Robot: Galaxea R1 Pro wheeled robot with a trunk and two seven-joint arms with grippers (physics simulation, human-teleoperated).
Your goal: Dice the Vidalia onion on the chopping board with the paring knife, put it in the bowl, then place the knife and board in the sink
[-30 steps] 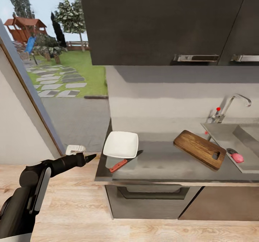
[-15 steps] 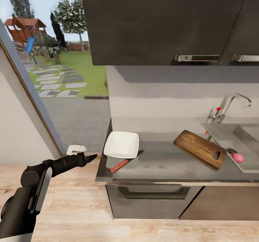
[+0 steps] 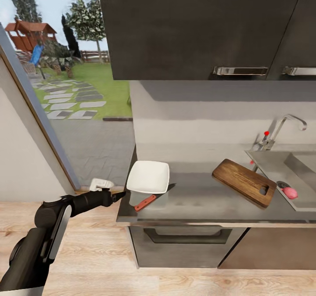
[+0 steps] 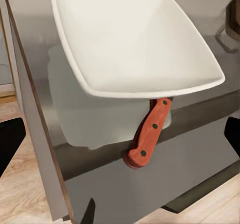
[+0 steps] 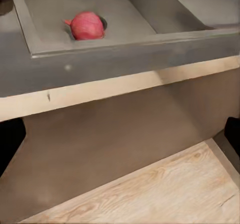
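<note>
On the grey countertop (image 3: 206, 201), bowl (image 3: 148, 177) overlapping paring knife (image 3: 151, 197), chopping board (image 3: 244, 182) beside sink (image 3: 281, 168), both jaws seemingly spread.

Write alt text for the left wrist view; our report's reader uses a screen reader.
A white bowl sits on a grey countertop, overlapping a paring knife whose red handle points toward the counter's front edge. Light wood floor shows below.

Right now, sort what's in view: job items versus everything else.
Job: Vidalia onion in the sink; chopping board, paring knife, bowl on the countertop.
Else: tap, upper cabinets, playground outside.
</note>
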